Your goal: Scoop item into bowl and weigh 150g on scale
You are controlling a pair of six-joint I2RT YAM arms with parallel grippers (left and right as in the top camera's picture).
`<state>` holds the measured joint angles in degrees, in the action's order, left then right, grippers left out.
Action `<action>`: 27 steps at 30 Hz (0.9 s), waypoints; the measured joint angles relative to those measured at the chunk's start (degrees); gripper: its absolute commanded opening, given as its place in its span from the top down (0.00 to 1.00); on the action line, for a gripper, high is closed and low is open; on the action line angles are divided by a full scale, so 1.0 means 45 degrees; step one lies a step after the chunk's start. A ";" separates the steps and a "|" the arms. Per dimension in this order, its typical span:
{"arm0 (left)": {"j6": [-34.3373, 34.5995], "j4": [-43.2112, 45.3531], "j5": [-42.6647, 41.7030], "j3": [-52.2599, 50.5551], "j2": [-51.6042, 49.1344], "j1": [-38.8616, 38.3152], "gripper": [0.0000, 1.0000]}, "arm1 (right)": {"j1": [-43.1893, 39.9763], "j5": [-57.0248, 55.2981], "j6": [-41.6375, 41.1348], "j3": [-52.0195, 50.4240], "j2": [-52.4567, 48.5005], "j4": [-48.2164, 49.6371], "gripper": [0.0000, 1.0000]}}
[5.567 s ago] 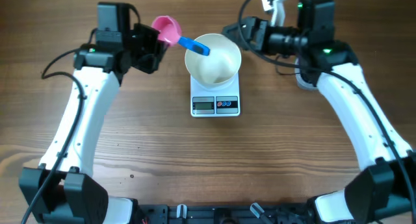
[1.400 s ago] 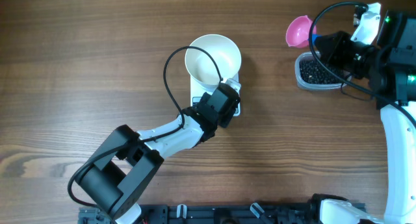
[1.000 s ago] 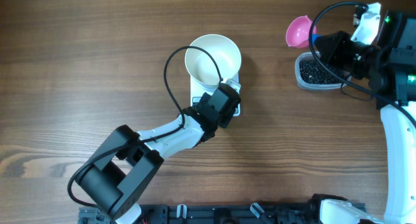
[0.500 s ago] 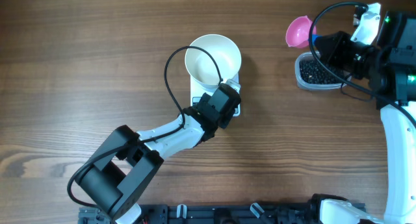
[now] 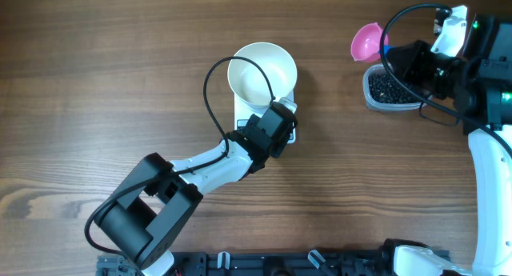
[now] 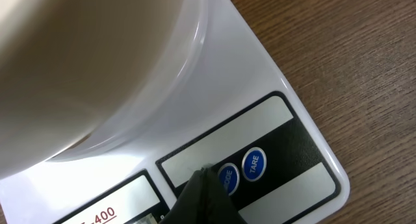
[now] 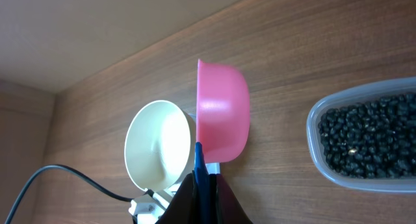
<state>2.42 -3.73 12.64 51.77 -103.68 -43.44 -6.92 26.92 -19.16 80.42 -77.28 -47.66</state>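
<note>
The white bowl (image 5: 262,70) stands empty on the scale (image 5: 242,114). In the left wrist view my left gripper (image 6: 207,175) is shut and holds nothing. Its dark tip rests on the scale's front panel (image 6: 247,74), just left of the blue MODE button (image 6: 227,177) and under the bowl's rim (image 6: 97,55). My right gripper (image 7: 203,185) is shut on the blue handle (image 7: 199,162) of a pink scoop (image 7: 223,110), which hangs tilted and empty. The scoop (image 5: 368,39) is up beside a clear tub of black beans, the item (image 5: 390,87), at the far right.
The blue TARE button (image 6: 253,163) sits right of MODE. My left arm (image 5: 216,164) lies diagonally from the front edge to the scale, with its black cable (image 5: 210,76) looping over the bowl's left side. The tub (image 7: 367,136) stands on bare wooden table.
In the earliest frame my left gripper held the scoop up at the bowl's left rim. Now my right gripper holds it by the tub and my left tip is on the scale. Nothing moved in the last second.
</note>
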 measured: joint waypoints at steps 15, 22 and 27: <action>0.0000 -0.0408 0.0384 0.0219 -0.0078 -0.0102 0.96 | 0.0000 0.0000 0.0000 0.0000 0.0000 -0.0083 0.96; -0.0005 -0.0607 0.0612 0.0199 0.0068 -0.0238 0.96 | 0.0000 0.0000 0.0000 0.0000 0.0000 -0.0083 0.96; 0.0000 -0.1501 0.0427 -0.0330 0.1137 -0.0253 0.96 | 0.0000 -0.0005 0.0000 0.0000 0.0000 -0.0078 0.96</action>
<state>2.42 -10.48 14.57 50.28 -98.56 -44.58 -6.92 26.89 -19.16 80.42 -77.28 -48.01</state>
